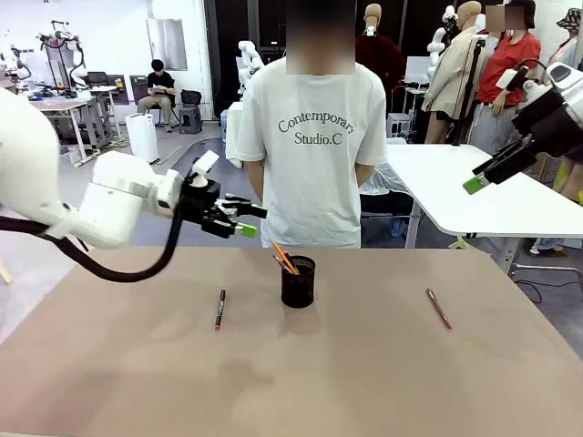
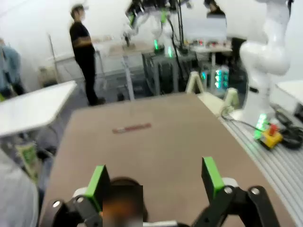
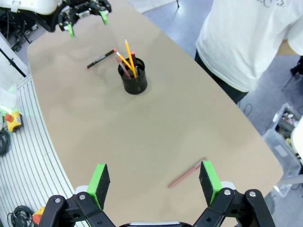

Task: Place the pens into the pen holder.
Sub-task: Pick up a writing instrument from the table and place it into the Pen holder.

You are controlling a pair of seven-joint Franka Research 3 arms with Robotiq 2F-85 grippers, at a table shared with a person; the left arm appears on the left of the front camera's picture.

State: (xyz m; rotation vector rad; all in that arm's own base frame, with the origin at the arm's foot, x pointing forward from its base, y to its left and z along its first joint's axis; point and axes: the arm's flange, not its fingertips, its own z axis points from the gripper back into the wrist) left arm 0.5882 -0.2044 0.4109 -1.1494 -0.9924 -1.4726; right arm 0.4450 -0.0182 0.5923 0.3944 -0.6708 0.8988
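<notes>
Pen holder (image 1: 298,282): upright, mid-bench, pens already inside. Left pen (image 1: 219,309), right pen (image 1: 439,309): 2 loose, flat, either side of holder, clear of bench (image 1: 364,391) edges. Left pincer (image 1: 239,218), right pincer (image 1: 483,177): released, empty, raised. Handling: descend straight, jaws across mid-shaft; bare surface all round, open approach.

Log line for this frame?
holder: pencil in | left pen: on table | right pen: on table | left gripper: open | right gripper: open

White rounded left arm (image 1: 64,200), looping black cable (image 1: 137,270), black left gripper (image 1: 248,220) and right gripper (image 1: 480,177), green pads (image 3: 99,178), silver pivot screws (image 3: 224,191)
</notes>
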